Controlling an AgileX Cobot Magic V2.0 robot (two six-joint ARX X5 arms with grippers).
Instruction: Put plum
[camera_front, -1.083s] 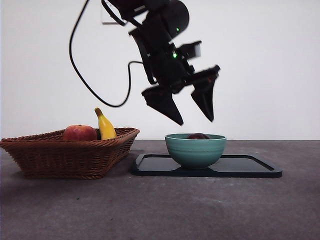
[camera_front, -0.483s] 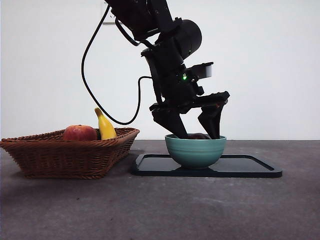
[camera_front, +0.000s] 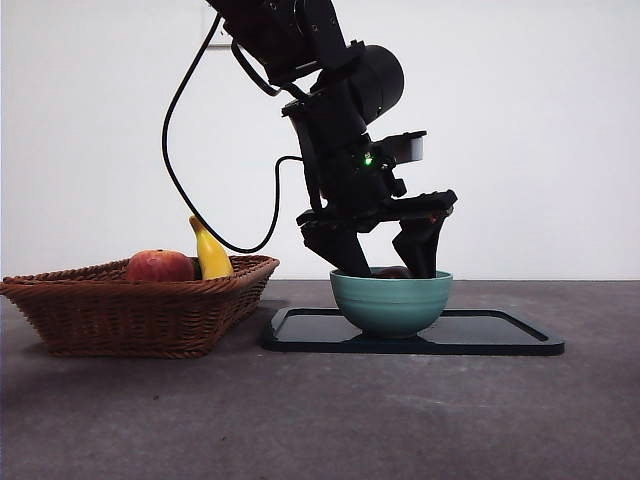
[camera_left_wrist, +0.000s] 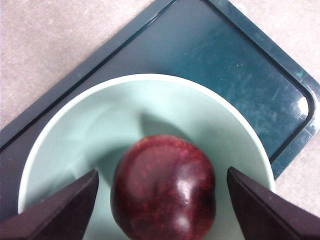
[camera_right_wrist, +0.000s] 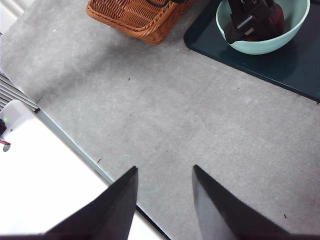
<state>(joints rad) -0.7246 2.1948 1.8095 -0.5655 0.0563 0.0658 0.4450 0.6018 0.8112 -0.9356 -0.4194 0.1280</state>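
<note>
Left wrist view shows the plum (camera_left_wrist: 164, 187) lying in the pale green bowl (camera_left_wrist: 75, 135), which stands on a dark tray (camera_left_wrist: 240, 65) on the grey counter (camera_left_wrist: 45, 40). The left tool (camera_left_wrist: 162, 200) has its jaws spread wide, one on each side of the plum, with a clear gap between each jaw and the fruit. It holds nothing.

From the front, this tool (camera_front: 380, 255) reaches down into the bowl (camera_front: 390, 303), its tips below the rim. Only the top of the plum (camera_front: 393, 272) shows above the rim.

Judging from this, the task is at its start: the plum is not yet gripped, and closing, lifting and placing all remain. Its destination cannot be told. A basket (camera_front: 140, 310) near the counter's left edge holds a red fruit (camera_front: 159, 266) and a banana (camera_front: 210, 252).

The right tool (camera_right_wrist: 164, 200) waits, jaws apart and empty, above bare counter near its edge.
</note>
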